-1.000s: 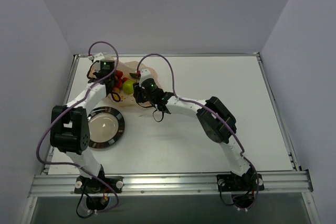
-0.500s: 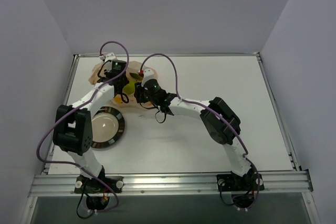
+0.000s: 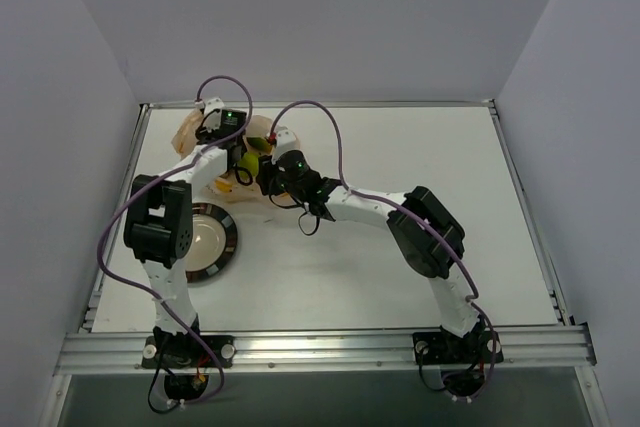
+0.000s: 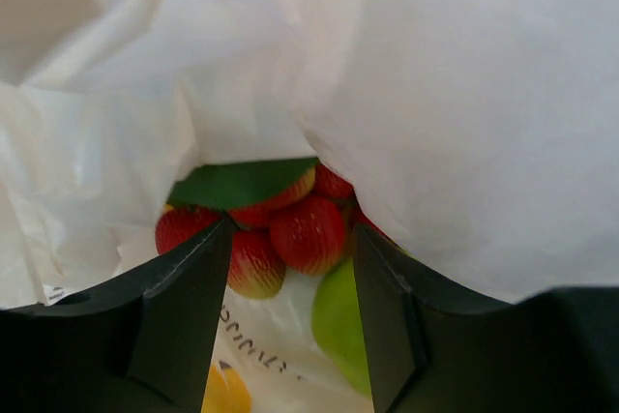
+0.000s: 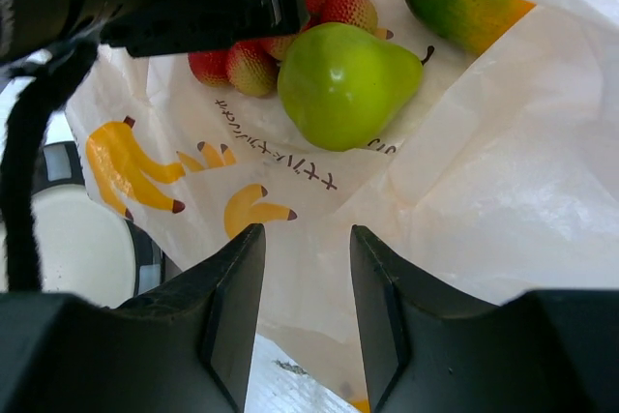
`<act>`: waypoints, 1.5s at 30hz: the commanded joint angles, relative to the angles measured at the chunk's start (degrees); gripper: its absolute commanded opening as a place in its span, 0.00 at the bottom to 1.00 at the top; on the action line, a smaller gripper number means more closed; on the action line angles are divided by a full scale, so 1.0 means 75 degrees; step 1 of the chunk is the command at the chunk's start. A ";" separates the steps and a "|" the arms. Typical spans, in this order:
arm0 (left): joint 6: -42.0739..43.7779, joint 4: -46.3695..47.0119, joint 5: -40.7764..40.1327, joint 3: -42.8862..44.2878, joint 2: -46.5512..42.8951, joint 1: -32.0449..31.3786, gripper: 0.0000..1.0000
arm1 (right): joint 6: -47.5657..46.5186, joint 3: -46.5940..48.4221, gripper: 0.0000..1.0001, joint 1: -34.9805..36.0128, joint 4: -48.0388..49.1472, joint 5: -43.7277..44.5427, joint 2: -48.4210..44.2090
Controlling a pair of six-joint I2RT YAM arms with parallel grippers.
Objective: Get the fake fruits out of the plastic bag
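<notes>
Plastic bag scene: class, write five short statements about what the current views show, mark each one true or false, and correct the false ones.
1. The pear lies on the bare table. False: it rests on the plastic bag.
2. The left claw is open, with red pieces framed between its fingers. True.
3. The right claw is shut on the mango. False: it is open and holds nothing; the mango lies beyond it.
4. A fruit sits on the plate. False: its visible part holds none.
5. The bag bears yellow banana prints. True.
</notes>
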 commanded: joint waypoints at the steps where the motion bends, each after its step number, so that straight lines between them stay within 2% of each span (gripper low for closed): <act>1: 0.0273 0.0270 -0.0503 0.0487 -0.0023 0.0177 0.51 | 0.0079 -0.0049 0.37 0.0068 0.0432 0.0061 -0.0643; 4: 0.0473 0.0295 -0.0469 0.0708 0.0222 0.0270 0.61 | 0.0067 0.0021 0.37 0.0103 0.0421 0.0026 -0.0643; 16: 0.0567 0.0400 0.0024 0.1155 0.0938 0.0505 0.65 | -0.0038 0.0197 0.38 0.0221 0.0291 -0.0091 -0.0948; 18: 0.0567 0.0575 0.0141 0.1096 0.0950 0.0505 0.58 | -0.0050 0.0197 0.38 0.0221 0.0269 -0.0045 -0.0890; 19: 0.0614 0.0611 0.0176 0.1050 0.0950 0.0517 0.48 | -0.0050 0.0185 0.38 0.0209 0.0280 0.0014 -0.0878; 21: 0.0626 0.0739 0.0223 0.0956 0.0869 0.0505 0.38 | -0.0027 0.0174 0.38 0.0197 0.0280 0.0061 -0.0808; 22: 0.0626 0.0798 0.0246 0.0874 0.0822 0.0505 0.29 | -0.0003 0.0162 0.38 0.0186 0.0280 0.0061 -0.0784; 23: 0.0626 0.0903 0.0258 0.0711 0.0740 0.0517 0.11 | 0.0020 0.0162 0.38 0.0174 0.0280 0.0073 -0.0761; 25: 0.0649 0.0951 0.0282 0.0604 0.0494 0.0505 0.03 | 0.0067 0.0115 0.38 0.0151 0.0350 0.0108 -0.0760; 32: 0.0626 0.0962 0.0481 -0.0005 -0.0561 0.0494 0.02 | 0.0278 0.0010 0.38 0.0045 0.0538 0.0248 -0.0678; 38: 0.0251 0.0916 0.1101 -0.0497 -0.1545 0.0412 0.02 | 0.0290 0.0021 0.40 0.0022 0.0573 0.0284 -0.0539; 43: -0.0206 0.0659 0.1862 -0.0755 -0.2131 0.0423 0.02 | 0.0418 0.0803 0.41 -0.0364 0.0352 0.0073 0.0151; 45: -0.0264 0.0483 0.2343 -0.0662 -0.2225 0.0435 0.02 | 0.0407 0.1214 0.43 -0.0435 -0.0140 0.0049 0.0410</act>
